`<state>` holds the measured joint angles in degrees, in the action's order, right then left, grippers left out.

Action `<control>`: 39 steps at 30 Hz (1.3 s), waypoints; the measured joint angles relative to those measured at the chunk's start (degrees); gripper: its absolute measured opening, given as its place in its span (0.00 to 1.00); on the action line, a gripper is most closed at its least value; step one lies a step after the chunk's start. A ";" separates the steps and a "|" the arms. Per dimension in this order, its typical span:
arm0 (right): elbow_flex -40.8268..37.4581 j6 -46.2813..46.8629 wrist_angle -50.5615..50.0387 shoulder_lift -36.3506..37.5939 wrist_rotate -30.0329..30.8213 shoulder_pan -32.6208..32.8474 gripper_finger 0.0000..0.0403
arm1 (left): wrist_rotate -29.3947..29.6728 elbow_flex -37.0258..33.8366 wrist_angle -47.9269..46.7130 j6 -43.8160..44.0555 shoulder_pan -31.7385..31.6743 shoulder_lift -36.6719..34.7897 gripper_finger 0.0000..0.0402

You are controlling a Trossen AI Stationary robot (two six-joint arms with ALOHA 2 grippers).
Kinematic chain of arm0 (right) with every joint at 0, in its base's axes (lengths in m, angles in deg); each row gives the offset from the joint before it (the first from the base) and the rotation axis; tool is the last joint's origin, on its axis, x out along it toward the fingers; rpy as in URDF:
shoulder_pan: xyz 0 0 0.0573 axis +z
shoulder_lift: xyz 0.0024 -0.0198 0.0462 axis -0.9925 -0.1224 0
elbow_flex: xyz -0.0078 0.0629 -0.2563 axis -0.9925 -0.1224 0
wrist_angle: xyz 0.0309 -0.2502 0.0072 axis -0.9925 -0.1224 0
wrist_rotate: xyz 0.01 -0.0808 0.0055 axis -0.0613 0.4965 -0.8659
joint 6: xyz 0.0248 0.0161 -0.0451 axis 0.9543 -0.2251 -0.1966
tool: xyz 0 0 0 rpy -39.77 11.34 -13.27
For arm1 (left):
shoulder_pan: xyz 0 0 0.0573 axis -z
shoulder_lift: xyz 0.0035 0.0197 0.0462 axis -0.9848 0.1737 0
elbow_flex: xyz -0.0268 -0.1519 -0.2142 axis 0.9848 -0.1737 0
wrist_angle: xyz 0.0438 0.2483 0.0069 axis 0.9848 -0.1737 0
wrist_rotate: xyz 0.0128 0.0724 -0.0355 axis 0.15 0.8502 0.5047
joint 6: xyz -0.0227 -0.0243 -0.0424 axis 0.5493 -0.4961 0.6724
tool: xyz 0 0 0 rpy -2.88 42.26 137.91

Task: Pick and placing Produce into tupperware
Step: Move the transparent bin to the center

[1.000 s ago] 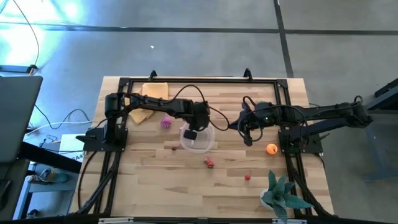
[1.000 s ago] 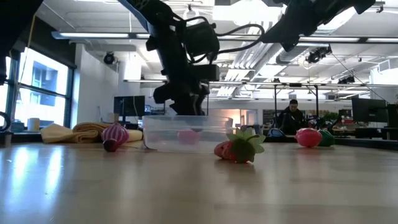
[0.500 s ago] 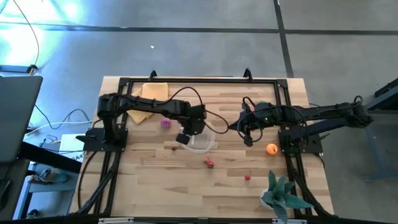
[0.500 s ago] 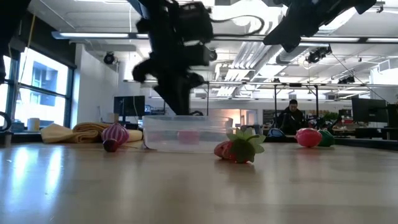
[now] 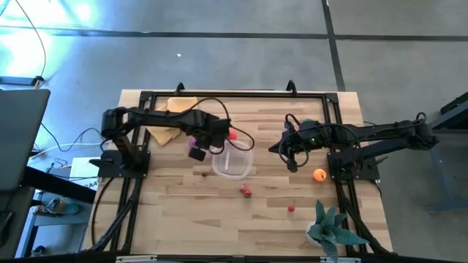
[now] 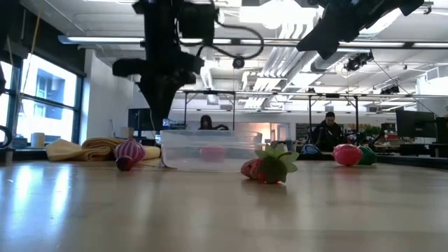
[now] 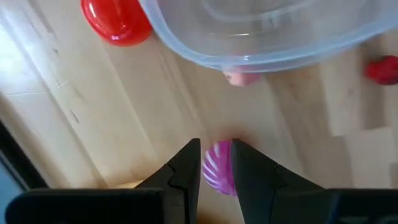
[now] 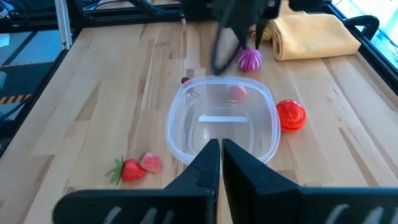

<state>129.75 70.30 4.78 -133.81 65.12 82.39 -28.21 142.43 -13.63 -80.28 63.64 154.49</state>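
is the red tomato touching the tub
Touching. The right wrist view shows the tomato beside the tub with no bare wood between them; the left wrist view shows the same.

no writing, label or number can be read anywhere.

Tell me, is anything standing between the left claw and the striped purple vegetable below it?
Nothing visible does. The left claw hangs directly above the striped purple vegetable, fingers only slightly apart, with bare wooden table around it. The clear tub and the red tomato lie farther ahead, off that path.
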 joint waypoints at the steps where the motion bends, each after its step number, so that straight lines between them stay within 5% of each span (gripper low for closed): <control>1: 0.00 0.00 0.04 0.00 0.00 0.00 0.02 | -0.51 -0.74 0.72 -0.83 -0.78 0.16 0.20; 12: 0.00 -0.02 -0.04 0.00 0.00 0.00 0.02 | -8.93 -8.62 10.83 -8.49 -5.12 0.09 0.20; 22: 0.00 0.02 -1.28 0.00 0.00 0.00 0.02 | -11.94 -8.77 11.80 -20.44 -5.01 0.09 0.20; 29: 0.00 -0.02 -2.37 0.00 -0.04 3.08 0.02 | -19.49 -8.77 14.12 -20.17 -4.60 0.09 0.20; 39: 0.00 2.92 -3.85 0.00 13.33 11.84 0.02 | -20.14 -8.77 16.33 -19.56 1.23 0.12 0.20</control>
<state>129.75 73.22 0.93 -133.81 78.46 94.23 -48.35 133.66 2.70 -99.83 64.87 154.60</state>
